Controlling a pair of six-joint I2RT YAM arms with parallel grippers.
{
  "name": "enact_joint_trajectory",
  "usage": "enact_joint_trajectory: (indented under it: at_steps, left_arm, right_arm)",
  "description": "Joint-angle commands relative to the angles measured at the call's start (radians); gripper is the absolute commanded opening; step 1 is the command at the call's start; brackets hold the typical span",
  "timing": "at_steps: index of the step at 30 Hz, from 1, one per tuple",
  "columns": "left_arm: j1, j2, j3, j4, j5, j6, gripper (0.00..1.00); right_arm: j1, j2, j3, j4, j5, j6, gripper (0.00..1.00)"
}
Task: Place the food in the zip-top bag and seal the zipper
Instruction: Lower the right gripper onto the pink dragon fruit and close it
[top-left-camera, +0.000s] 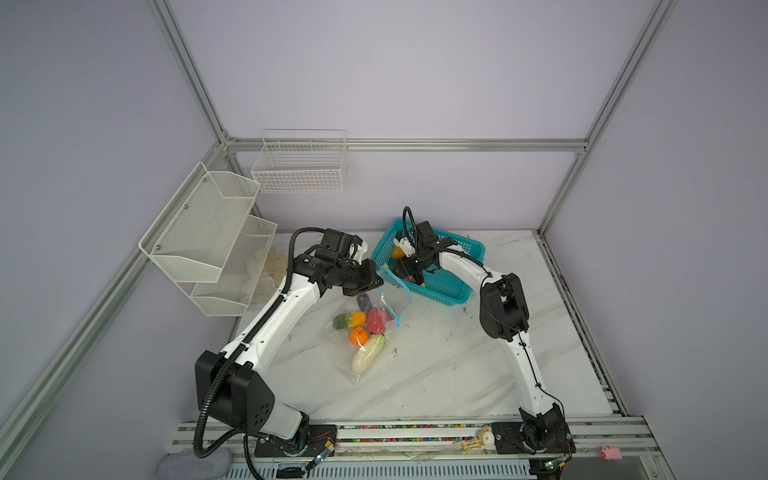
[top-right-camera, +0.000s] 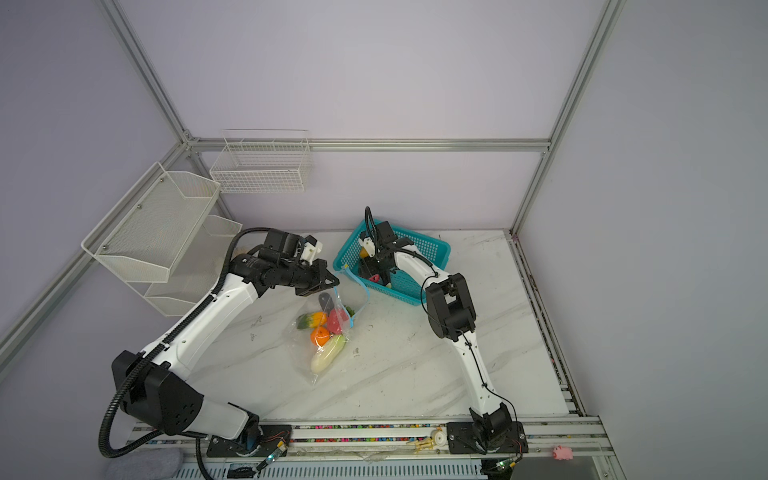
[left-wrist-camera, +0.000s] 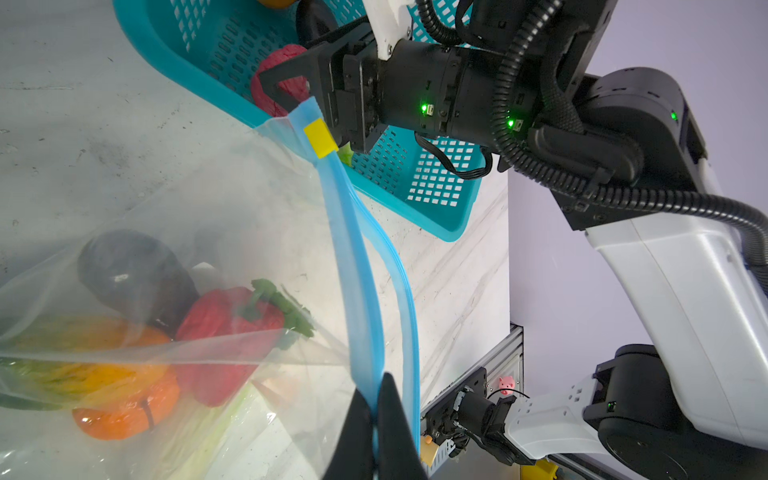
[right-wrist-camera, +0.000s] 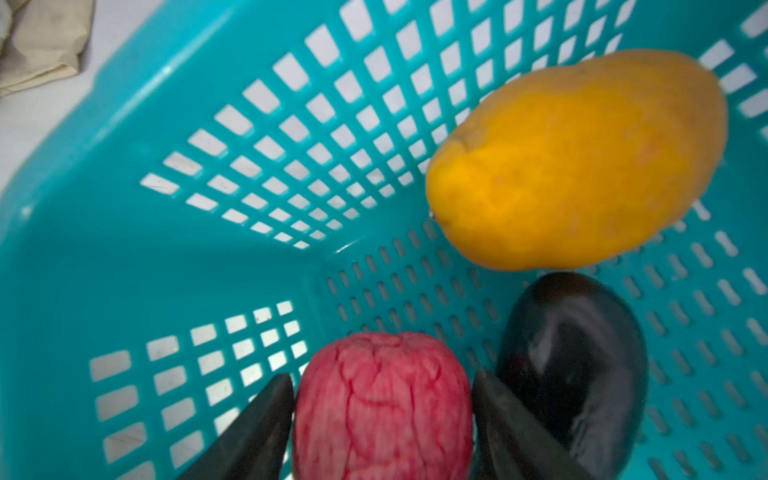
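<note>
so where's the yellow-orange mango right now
Right wrist view: the yellow-orange mango lies in the teal perforated basket beside the dark eggplant, on the right arm's side.

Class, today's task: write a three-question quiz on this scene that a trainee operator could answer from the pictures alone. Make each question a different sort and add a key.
1. Multiple choice: what is the left gripper shut on? A) the white radish B) the blue zipper strip C) a wire rack
2. True or false: the mango already lies inside the bag.
3. Short answer: which food sits between the jaws of the right gripper?
Key: 1 B. 2 False; it lies in the teal basket. 3 The pink-red piece.
</note>
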Motion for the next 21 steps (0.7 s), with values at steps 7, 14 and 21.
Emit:
enact_joint_trajectory:
  at_steps: [7,14,21]
  left_arm:
    - [0.002,-0.019,0.027,0.035,0.024,-0.007,0.00]
    - [0.001,-0.023,0.022,0.037,0.021,-0.011,0.00]
    - [-0.001,-0.019,0.020,0.042,0.022,-0.012,0.00]
  right_arm:
    - [0.015,-0.024,-0.015,-0.046,0.111,-0.021,0.62]
    - [0.015,-0.050,-0.038,-0.043,0.174,-0.019,0.60]
    - [0.015,-0.045,-0.018,-0.092,0.189,-0.015,0.63]
